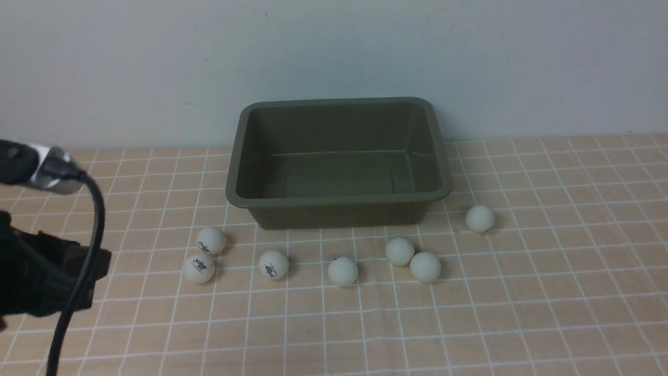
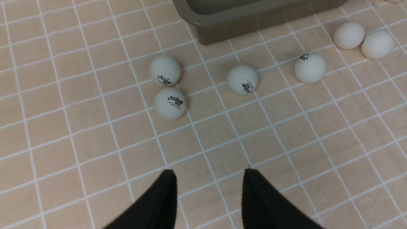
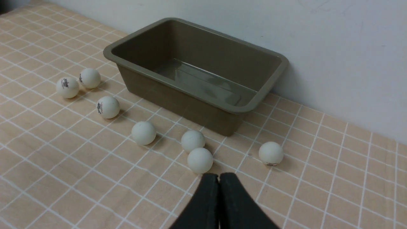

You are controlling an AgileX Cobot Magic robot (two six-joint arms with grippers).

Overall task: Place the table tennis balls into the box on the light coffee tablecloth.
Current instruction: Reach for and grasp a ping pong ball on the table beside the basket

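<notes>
We count seven balls [image 1: 343, 271] on the cloth [image 1: 522, 324], every one outside the box [image 1: 339, 200], strung in a loose row along its near wall. At our left end a printed pair [image 1: 199, 268] sits close together, one ball just behind the other. A third printed ball [image 1: 273, 264] lies alone to their right, followed by a ball with a dark mark on top at the middle of the row. Further right a plain pair [image 1: 425, 267] touch, and the last ball [image 1: 480, 218] rests apart near the box's right front corner. The box stands upright at the back of the cloth, close to the wall [image 1: 334, 52].

Our left gripper [image 2: 210, 173] is parted: its two black fingers [image 2: 162, 197] stand apart with only cloth between them, holding nothing, short of the printed pair. In the front view our left arm [image 1: 31, 282] shows at the left edge, a black cable [image 1: 96, 219] looping over it. Our right gripper [image 3: 218, 175] has its fingers pressed together, holding nothing, with the plain pair just beyond its tips.
</notes>
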